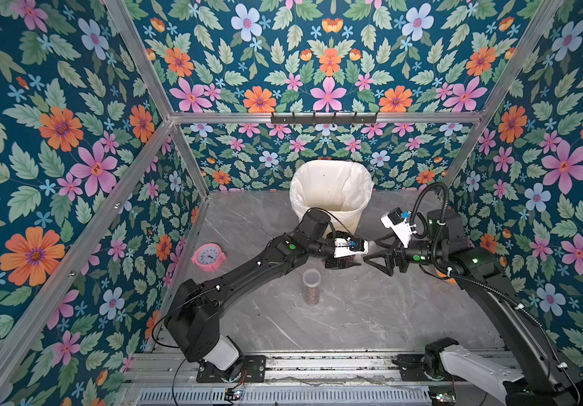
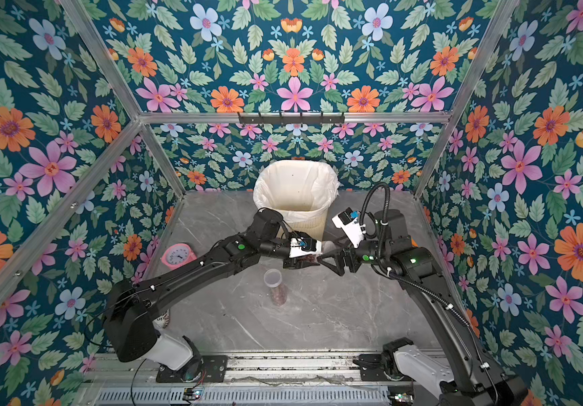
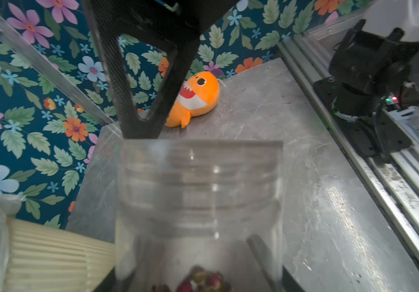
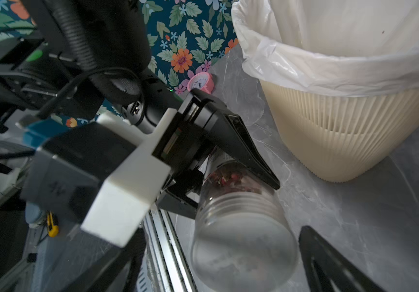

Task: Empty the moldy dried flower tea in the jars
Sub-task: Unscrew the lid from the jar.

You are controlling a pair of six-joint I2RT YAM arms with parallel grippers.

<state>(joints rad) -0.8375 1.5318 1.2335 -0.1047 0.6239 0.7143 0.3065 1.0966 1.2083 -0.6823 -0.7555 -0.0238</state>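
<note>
Clear jars: two, the wider jar (image 4: pixel 244 227) and the narrower jar (image 1: pixel 311 286). Dried flower tea (image 4: pixel 228 178): two lots, one in each jar; the buds are too many and too small to count. Ribbed cream bin (image 1: pixel 348 219): one, with one white liner (image 1: pixel 299 191). Pink clock (image 1: pixel 208 257): one. Orange plush shark (image 3: pixel 195 101): one. Hook rack (image 1: pixel 324 118): one, bearing six hooks. Yellow utility knife (image 4: pixel 52 226): one. Arms: two, the left arm (image 1: pixel 244 272) and the right arm (image 1: pixel 490 281). Grippers: two, the left gripper (image 1: pixel 343 263) and the right gripper (image 1: pixel 376 263).
</note>
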